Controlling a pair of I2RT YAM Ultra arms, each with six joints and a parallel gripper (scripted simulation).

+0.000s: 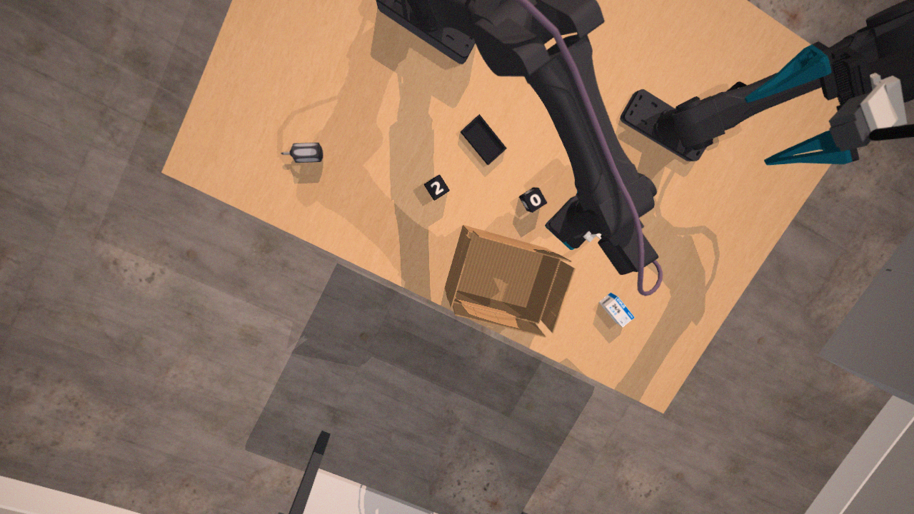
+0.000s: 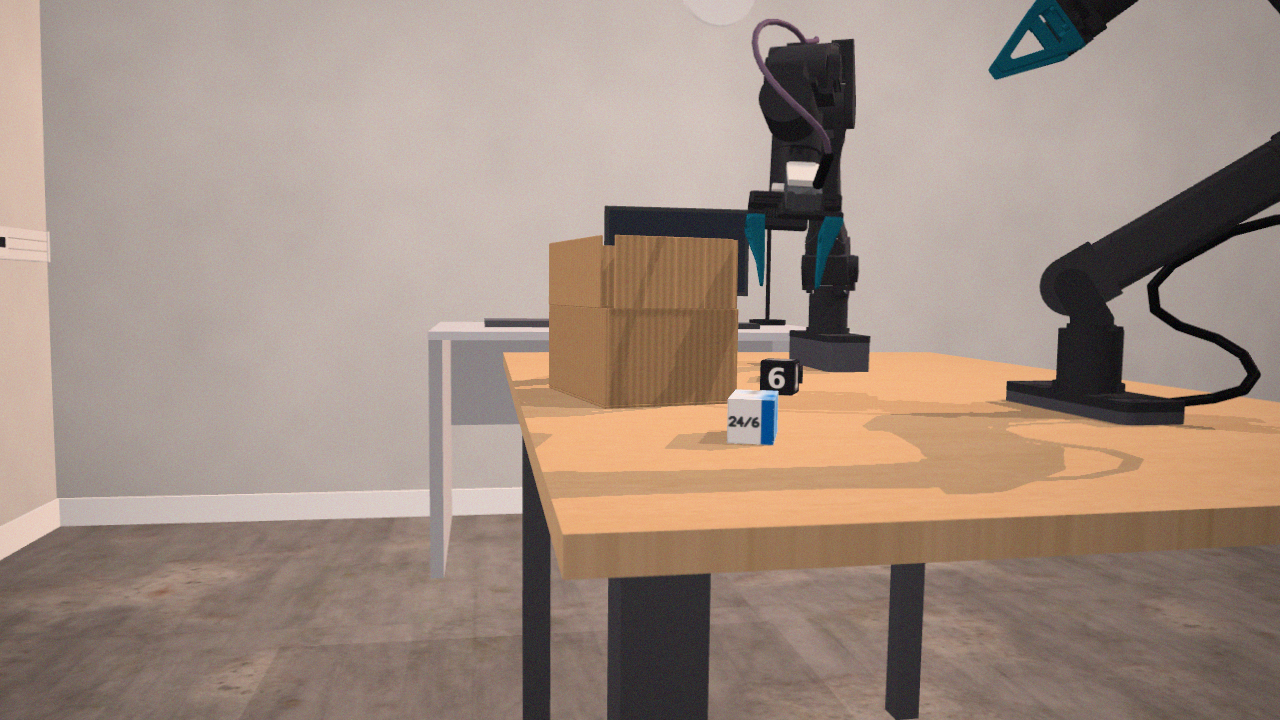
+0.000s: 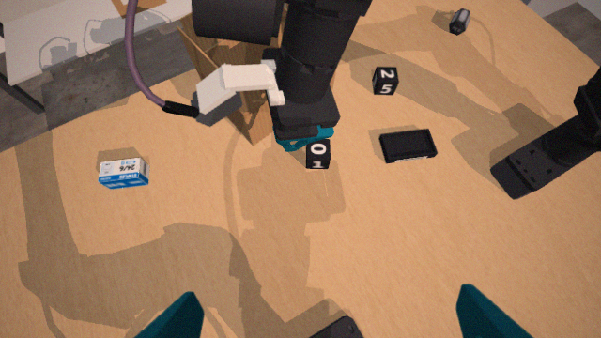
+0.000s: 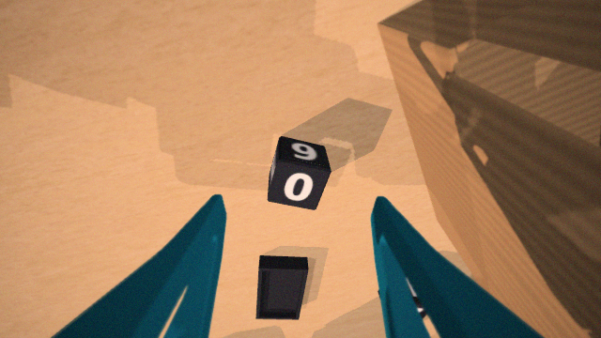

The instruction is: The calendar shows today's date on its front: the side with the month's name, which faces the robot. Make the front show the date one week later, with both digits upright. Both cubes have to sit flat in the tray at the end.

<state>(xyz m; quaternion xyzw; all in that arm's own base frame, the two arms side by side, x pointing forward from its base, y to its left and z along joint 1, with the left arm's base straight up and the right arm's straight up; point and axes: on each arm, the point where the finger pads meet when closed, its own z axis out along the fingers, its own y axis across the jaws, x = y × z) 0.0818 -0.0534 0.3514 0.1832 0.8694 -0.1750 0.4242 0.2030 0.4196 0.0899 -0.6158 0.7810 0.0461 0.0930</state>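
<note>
One black cube (image 1: 533, 199) (image 2: 776, 376) (image 3: 318, 154) (image 4: 300, 185) sits on the table with 0 on top; side faces show 1 in the left wrist view and 6 in the exterior view. The other cube (image 1: 436, 187) (image 3: 385, 81) has 2 on top and 5 on a side. The black calendar tray (image 1: 483, 139) (image 3: 408, 145) (image 4: 283, 291) is empty; the print on its side is too small to read. My right gripper (image 2: 789, 285) (image 4: 299, 205) is partly open and empty, above the table near the 0 cube. My left gripper (image 1: 755, 130) (image 3: 322, 299) is wide open and empty, high at the table's side.
An open cardboard box (image 1: 498, 275) (image 2: 644, 331) stands close to the 0 cube, by the table edge. A staples box (image 1: 617, 310) (image 2: 750, 418) (image 3: 124, 173) lies beside it. A small grey-and-black object (image 1: 305, 152) (image 3: 459, 22) lies at the far end, past the 2 cube.
</note>
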